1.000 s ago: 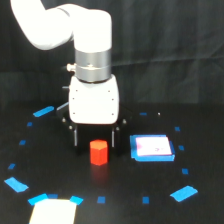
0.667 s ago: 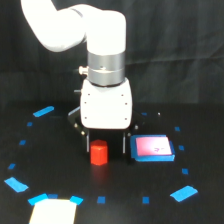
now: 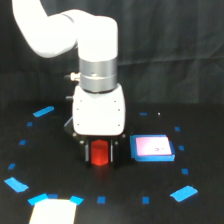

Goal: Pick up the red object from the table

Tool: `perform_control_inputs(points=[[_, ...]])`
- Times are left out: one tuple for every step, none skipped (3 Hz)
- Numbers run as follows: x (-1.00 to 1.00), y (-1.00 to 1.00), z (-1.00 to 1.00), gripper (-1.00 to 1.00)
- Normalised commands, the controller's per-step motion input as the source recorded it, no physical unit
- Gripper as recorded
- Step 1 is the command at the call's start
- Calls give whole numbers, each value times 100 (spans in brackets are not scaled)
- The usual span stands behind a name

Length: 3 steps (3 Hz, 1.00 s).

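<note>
One red object (image 3: 100, 153) sitting on the table (image 3: 125, 210), just beside the pink pad with blue border (image 3: 152, 148), toward the exterior view's left. Straddling it with gripper (image 3: 100, 151) fingers; actual clamping impossible to tell.

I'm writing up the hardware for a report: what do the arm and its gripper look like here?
The arm is glossy white with rounded links and a silver-grey cylindrical wrist band. Below it sits a white, boxy gripper housing with rounded corners. Its fingers are short, dark and straight. A small metal fitting sticks out at the wrist; no markings are legible.
</note>
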Motion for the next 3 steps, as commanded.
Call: perform_control_inputs(points=[[92, 88, 100, -100], [91, -6, 100, -100], [100, 0, 100, -100]])
